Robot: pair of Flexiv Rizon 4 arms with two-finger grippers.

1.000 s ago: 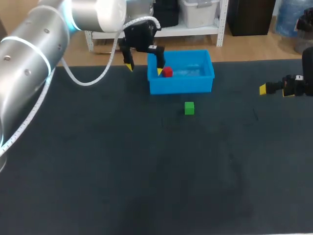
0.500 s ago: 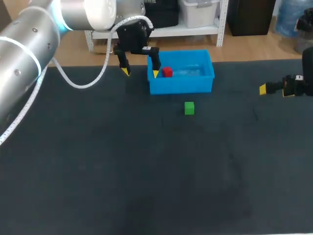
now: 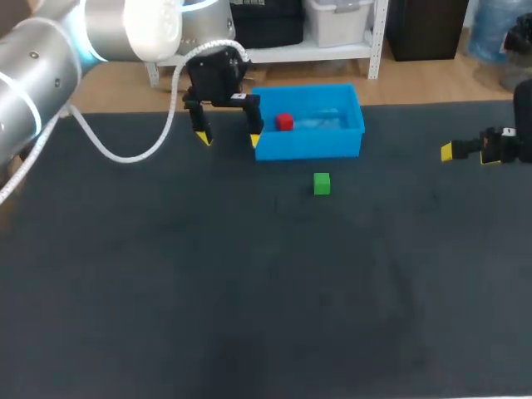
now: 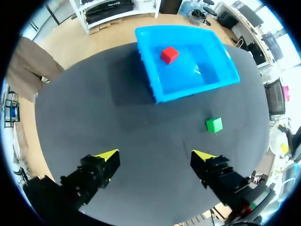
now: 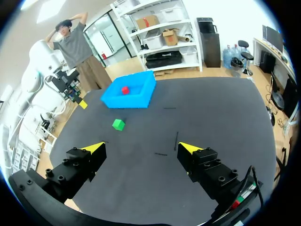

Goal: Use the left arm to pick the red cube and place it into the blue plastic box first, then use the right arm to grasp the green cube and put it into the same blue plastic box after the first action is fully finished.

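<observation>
The red cube (image 3: 284, 123) lies inside the blue plastic box (image 3: 345, 141) near its left end; the left wrist view shows the red cube (image 4: 169, 54) in the box (image 4: 160, 92) ahead of the fingers. My left gripper (image 3: 228, 137) hangs open and empty just left of the box, one fingertip by the box's corner. The green cube (image 3: 322, 184) rests on the dark mat in front of the box, and shows as a small green cube (image 5: 118, 124) far ahead in the right wrist view. My right gripper (image 3: 465, 150) stands open and empty at the table's right edge.
The dark mat (image 3: 249, 283) covers the whole table. My left arm (image 3: 75, 41) comes in over the back left corner. A white cable (image 3: 125, 150) loops from it above the mat.
My left gripper has drawn back out of the box to the left and slightly forward, leaving the red cube inside. The right arm has stayed still.
</observation>
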